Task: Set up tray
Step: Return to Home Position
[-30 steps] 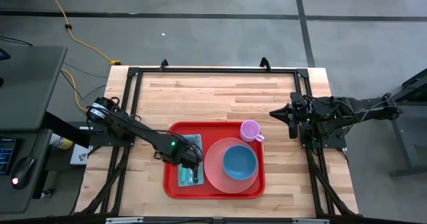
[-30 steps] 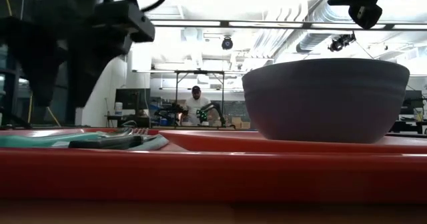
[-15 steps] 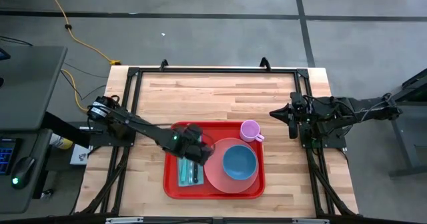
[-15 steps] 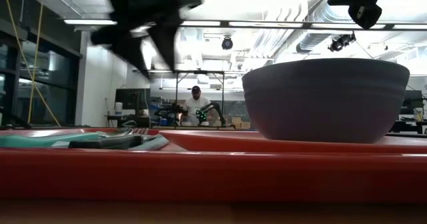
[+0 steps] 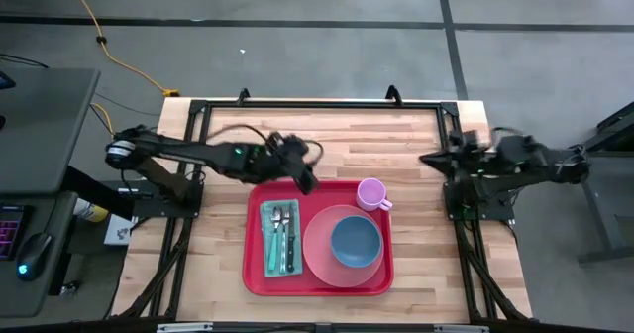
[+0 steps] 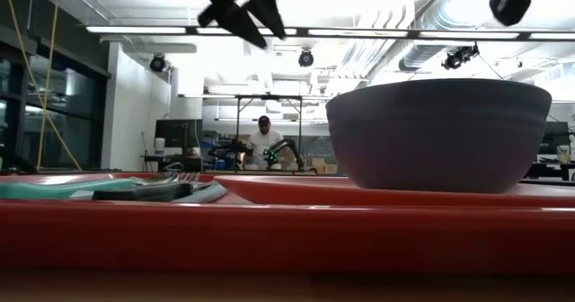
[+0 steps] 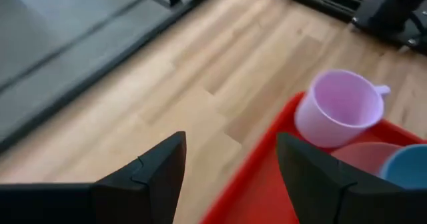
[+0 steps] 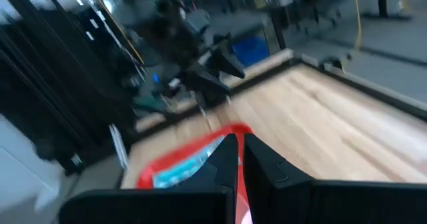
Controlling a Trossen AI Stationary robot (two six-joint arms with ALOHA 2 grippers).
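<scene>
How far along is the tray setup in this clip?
Looks essentially done: the tray holds napkin with cutlery, plate, bowl and cup. In hand: nothing; the left pincer hangs open over the tray's far rim. Left: probably just parking it; the right pincer is already drawing back and up near the table edge.

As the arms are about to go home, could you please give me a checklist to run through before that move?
1. Left claw open and empty: ok.
2. Left claw high above the tray's far rim, touching nothing: ok.
3. Cutlery lying on the napkin inside the tray: ok.
4. Bowl on the plate, cup upright beside it: ok.
5. Right claw shut, by the table's right edge, off the tray: ok.
6. Order of the cutlery: cannot tell.
</scene>
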